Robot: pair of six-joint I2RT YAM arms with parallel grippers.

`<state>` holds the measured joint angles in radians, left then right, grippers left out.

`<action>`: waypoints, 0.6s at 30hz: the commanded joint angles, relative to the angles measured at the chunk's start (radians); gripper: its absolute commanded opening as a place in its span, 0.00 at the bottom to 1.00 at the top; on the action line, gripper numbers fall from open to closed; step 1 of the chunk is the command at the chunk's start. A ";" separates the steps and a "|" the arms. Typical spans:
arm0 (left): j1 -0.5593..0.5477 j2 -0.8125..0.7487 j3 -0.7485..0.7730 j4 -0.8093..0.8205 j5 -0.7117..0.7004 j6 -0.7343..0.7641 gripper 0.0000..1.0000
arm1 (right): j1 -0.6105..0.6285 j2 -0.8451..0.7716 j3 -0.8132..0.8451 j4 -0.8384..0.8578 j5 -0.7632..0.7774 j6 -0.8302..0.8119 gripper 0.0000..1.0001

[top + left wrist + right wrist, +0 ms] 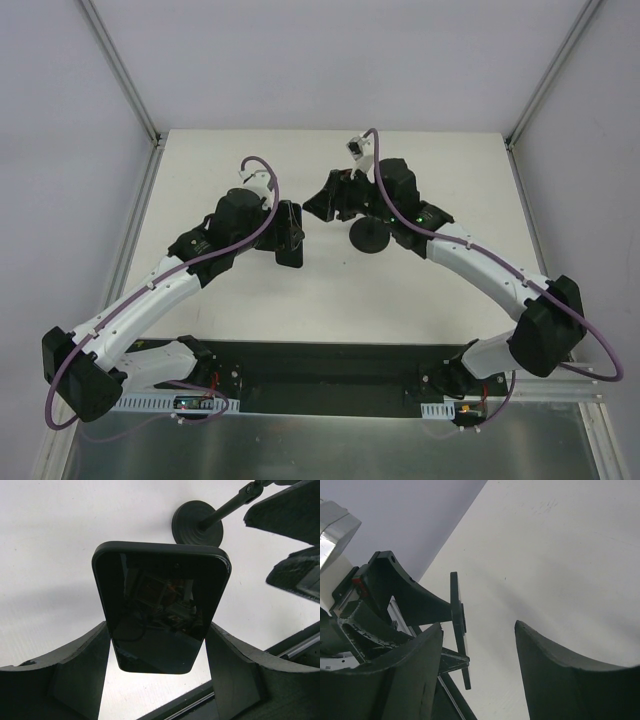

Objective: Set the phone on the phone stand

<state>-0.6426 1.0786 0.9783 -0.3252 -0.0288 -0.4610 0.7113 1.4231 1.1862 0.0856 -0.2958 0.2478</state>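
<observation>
Glossy phone (160,607) face, left wrist view

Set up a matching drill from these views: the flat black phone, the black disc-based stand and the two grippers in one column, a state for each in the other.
Things:
1. flat black rectangular phone
2. black disc-based phone stand
3. left gripper
4. right gripper

States:
A. open, nothing between its fingers
B. held by its long edges between two fingers
C. base resting on the white table
D. shut on the phone

Pairs: 1-B, 2-C, 3-D, 4-A
</observation>
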 commanded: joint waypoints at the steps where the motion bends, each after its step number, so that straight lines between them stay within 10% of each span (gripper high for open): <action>1: -0.009 -0.026 0.010 0.071 0.017 -0.001 0.00 | 0.020 0.014 0.065 0.062 -0.039 0.022 0.60; 18: -0.009 -0.023 0.037 0.072 0.017 0.002 0.00 | 0.047 0.100 0.124 0.060 -0.101 0.024 0.36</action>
<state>-0.6426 1.0786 0.9783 -0.3187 -0.0261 -0.4610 0.7509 1.5181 1.2530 0.1005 -0.3630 0.2623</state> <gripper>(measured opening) 0.675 0.364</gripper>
